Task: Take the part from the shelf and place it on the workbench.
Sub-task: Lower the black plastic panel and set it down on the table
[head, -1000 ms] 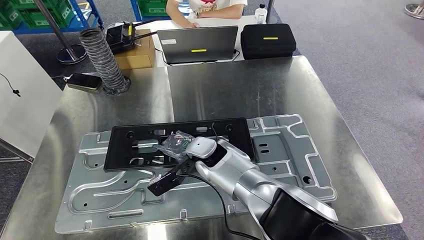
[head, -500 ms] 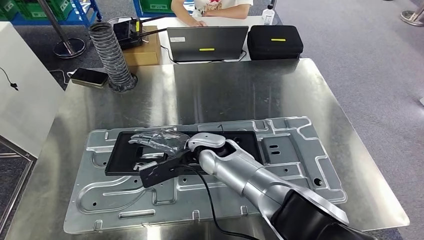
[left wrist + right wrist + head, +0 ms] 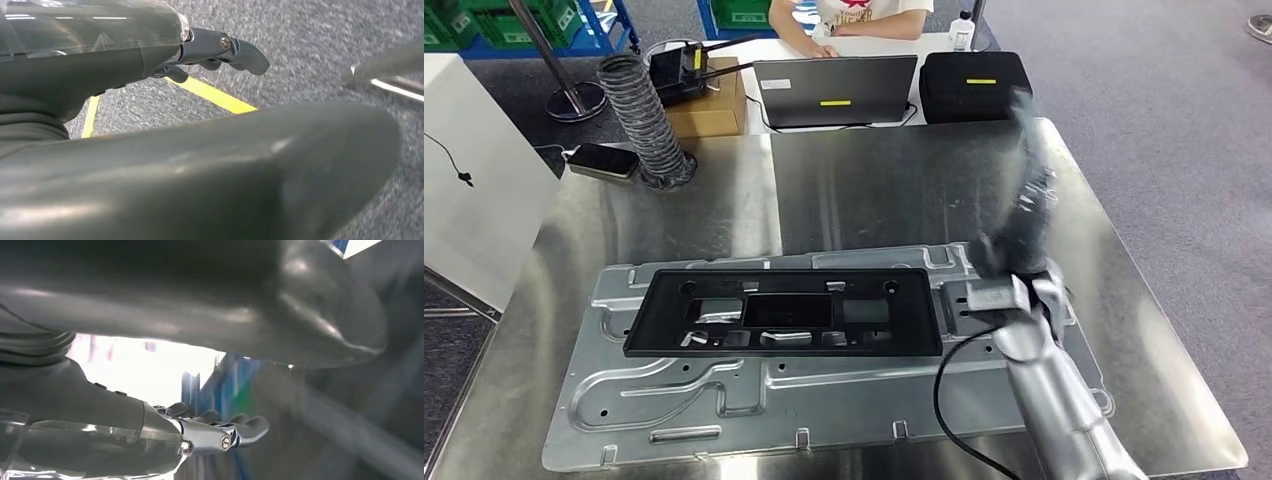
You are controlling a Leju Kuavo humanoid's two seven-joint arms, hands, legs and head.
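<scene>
The part, a long black rectangular frame [image 3: 784,312], lies flat on a stamped silver plate [image 3: 724,400] on the steel workbench [image 3: 874,190]. My right hand [image 3: 1024,200] is raised above the bench's right side, blurred, well to the right of the part and apart from it. In the right wrist view its fingers [image 3: 240,427] stretch out with nothing in them. My left hand hangs over grey carpet with a yellow line; its fingers [image 3: 220,47] are extended and hold nothing.
At the bench's far edge stand a laptop [image 3: 836,90], a black case [image 3: 974,85], a cardboard box [image 3: 709,105], a grey corrugated hose [image 3: 642,120] and a phone [image 3: 602,160]. A person [image 3: 854,15] sits behind the laptop. A white panel [image 3: 474,170] stands at the left.
My right hand has let go of the black part and swung right and upward, away from it. The part now lies flat on the plate. The view shifted slightly.
</scene>
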